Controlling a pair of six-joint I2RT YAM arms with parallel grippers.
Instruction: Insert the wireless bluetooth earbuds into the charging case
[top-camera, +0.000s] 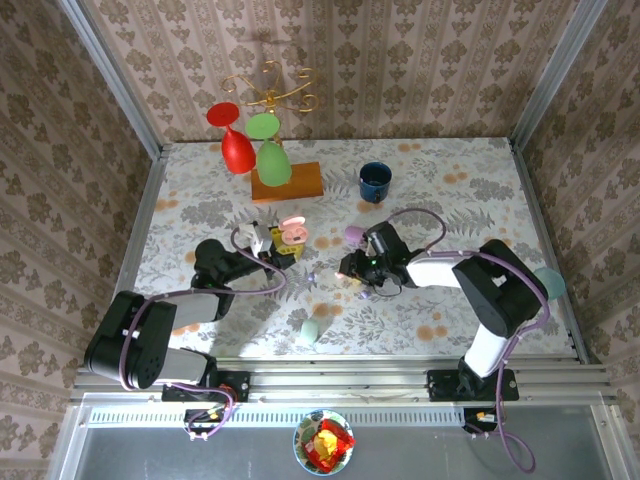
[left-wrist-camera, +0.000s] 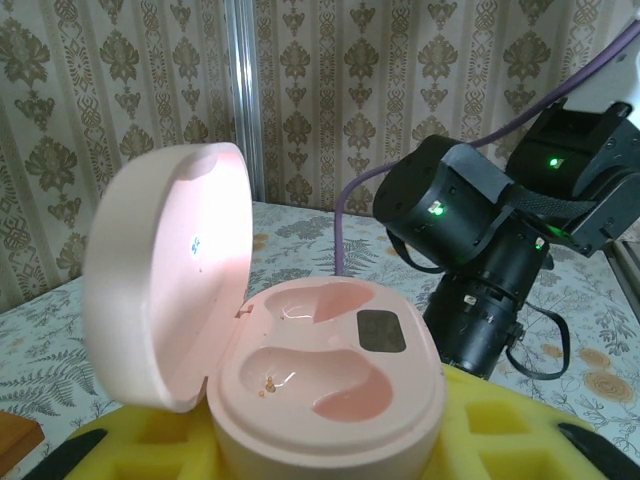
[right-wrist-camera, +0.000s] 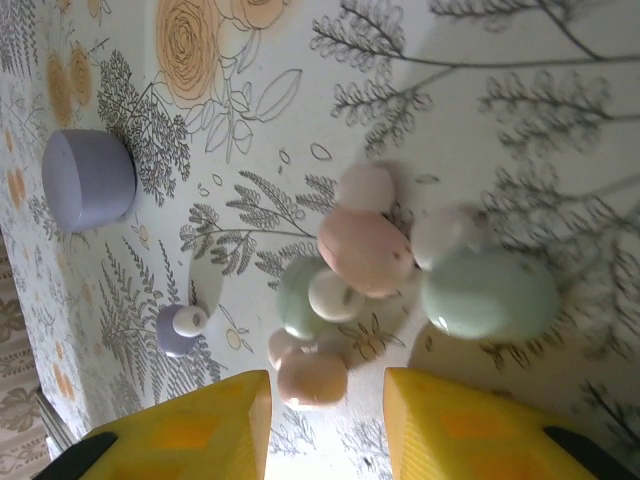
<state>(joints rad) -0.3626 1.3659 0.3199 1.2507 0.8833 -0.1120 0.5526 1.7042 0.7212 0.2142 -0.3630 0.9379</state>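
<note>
My left gripper (top-camera: 278, 248) is shut on the pink charging case (left-wrist-camera: 330, 390). Its lid (left-wrist-camera: 165, 280) stands open and both sockets are empty. Yellow pads (left-wrist-camera: 520, 430) press the case's sides. The same case (top-camera: 293, 232) sits left of centre in the top view. The wireless bluetooth earbuds lie clustered on the table: a small pink one (right-wrist-camera: 312, 378), a larger pink one (right-wrist-camera: 365, 250), a green one (right-wrist-camera: 488, 295) and another green one (right-wrist-camera: 298, 298). A purple one (right-wrist-camera: 180, 328) lies apart. My right gripper (right-wrist-camera: 327, 385) is open just over the cluster, the small pink earbud between its fingertips.
A purple case (right-wrist-camera: 88, 180) stands near the cluster, also the purple case (top-camera: 354, 234) from above. A green case (top-camera: 311, 330) lies near the front edge and a teal one (top-camera: 548, 283) far right. A blue mug (top-camera: 375, 181) and a glass rack (top-camera: 268, 150) stand at the back.
</note>
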